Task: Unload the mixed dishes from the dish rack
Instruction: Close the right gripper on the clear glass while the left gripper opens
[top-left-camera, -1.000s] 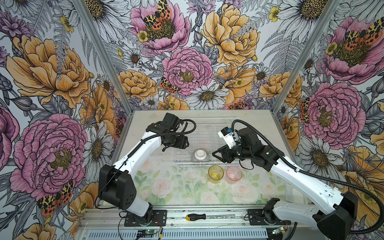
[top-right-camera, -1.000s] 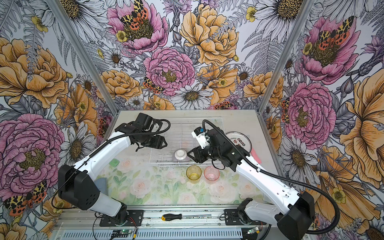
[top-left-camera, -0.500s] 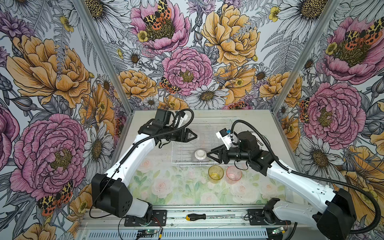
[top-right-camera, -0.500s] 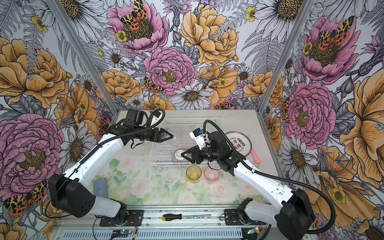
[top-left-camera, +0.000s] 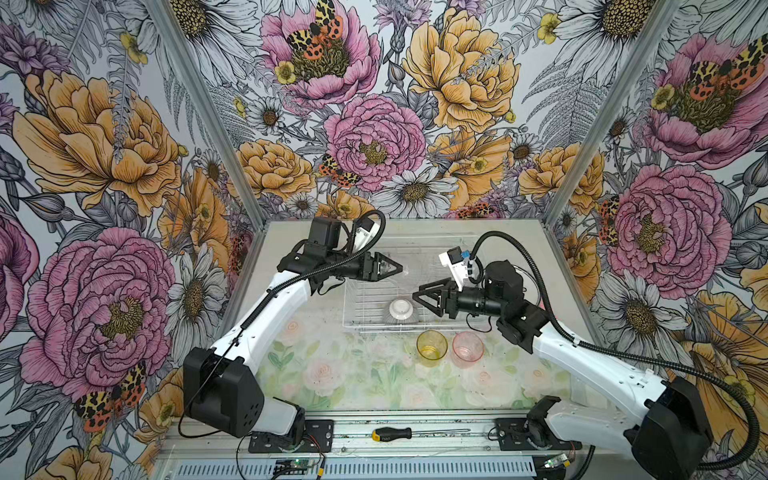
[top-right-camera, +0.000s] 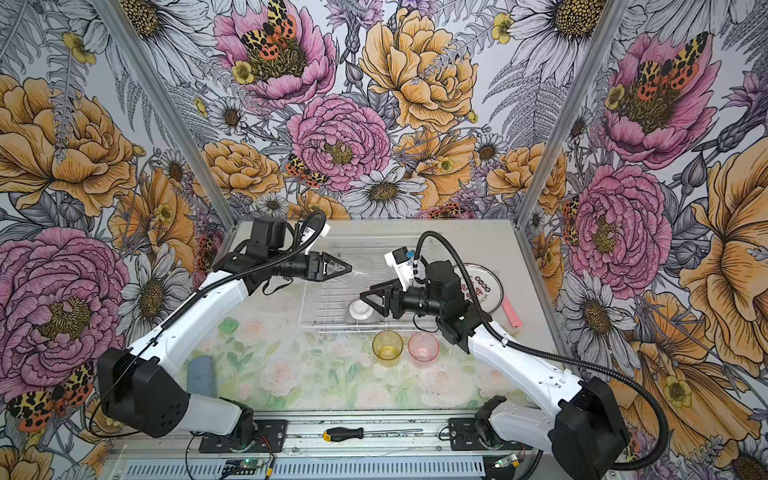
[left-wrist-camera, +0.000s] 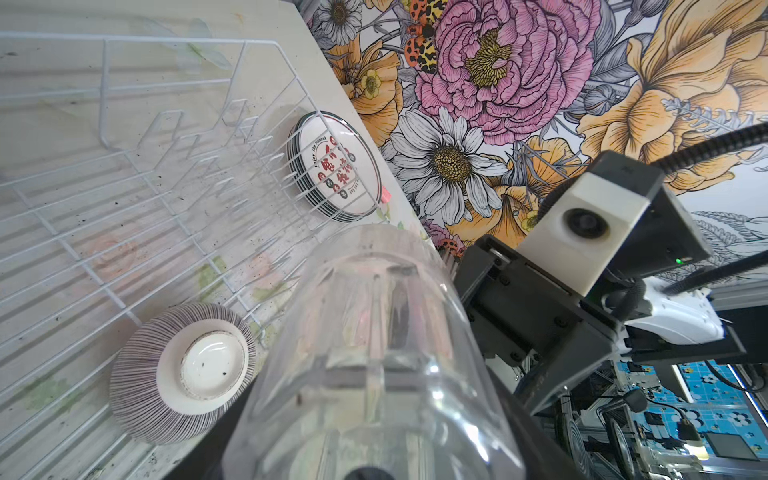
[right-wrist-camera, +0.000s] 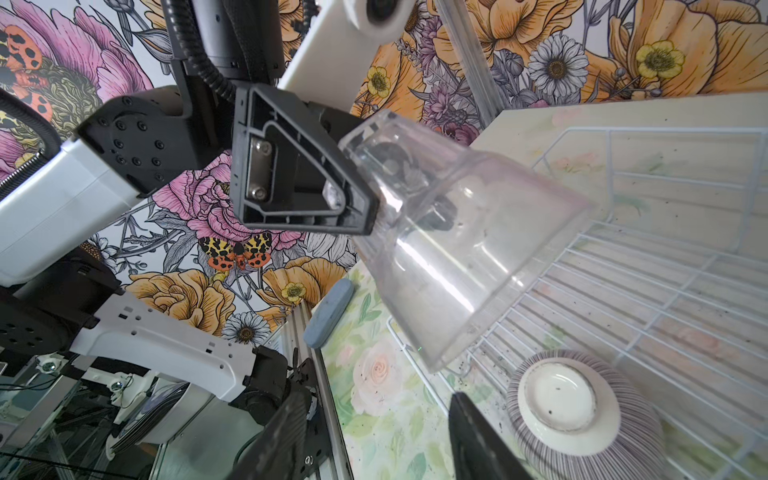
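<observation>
A clear tumbler (top-left-camera: 401, 271) (left-wrist-camera: 374, 353) lies on its side in the air over the white wire dish rack (top-left-camera: 370, 305) (top-right-camera: 328, 301), with my left gripper (top-left-camera: 386, 268) (top-right-camera: 338, 268) shut on it. In the right wrist view the clear tumbler (right-wrist-camera: 457, 241) points its mouth toward my right gripper (right-wrist-camera: 376, 399). My right gripper (top-left-camera: 419, 300) (top-right-camera: 368, 301) is open and empty, just right of the ribbed bowl (top-left-camera: 401, 309) (right-wrist-camera: 582, 411), which lies upside down in the rack. An amber tumbler (top-left-camera: 432, 345) and a pink tumbler (top-left-camera: 468, 349) stand on the mat in front of the rack. Stacked plates (top-right-camera: 484, 286) (left-wrist-camera: 336, 166) lie right of the rack.
A screwdriver (top-left-camera: 390, 434) lies on the front rail. A blue-grey sponge (top-right-camera: 201, 376) and a green piece (top-right-camera: 227, 326) are on the mat's left side, and a pink strip (top-right-camera: 512, 313) lies by the plates. Flowered walls close in three sides.
My left gripper rose from the rack with the clear tumbler and swung right, level over it. My right gripper turned and moved left toward the tumbler, its jaws a little wider.
</observation>
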